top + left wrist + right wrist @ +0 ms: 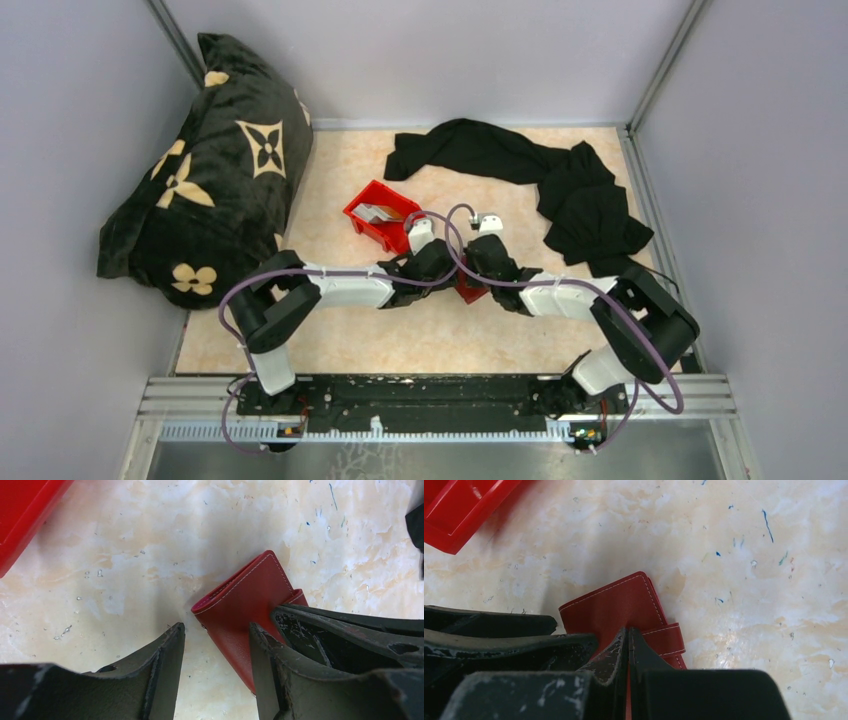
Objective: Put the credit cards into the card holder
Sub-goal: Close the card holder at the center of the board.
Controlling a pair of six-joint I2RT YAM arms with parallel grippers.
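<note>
Card holder (470, 290) first: from the top camera we see only a sliver of dark red on the table (400, 340), right under the spot where the left gripper (440, 270) and the right gripper (486, 268) meet, so neither arm has to reach for it. Pale credit cards (376, 212) lie in the red bin (372, 232) just behind the left gripper, which makes the left arm the nearer one to fetch them. A black cloth (560, 180) and a dark cushion (210, 170) sit well apart, and the near half of the table gives open room. In the left wrist view the holder is folded shut and lies on a diagonal, its stitched corner pointing away from the left fingers (161, 677) and its folded edge toward the gap between them. Those jaws stand wide and grip nothing (one finger overlaps the leather; whether it touches, we cannot tell). In the right wrist view the right jaws are pressed together, tips down on the holder beside its closing strap (666, 641). A thread of red shows between them, but we cannot tell whether any leather is pinched. We judge that the coming move turns on that strap, which lies on the right gripper's side with bare table beyond it.
</note>
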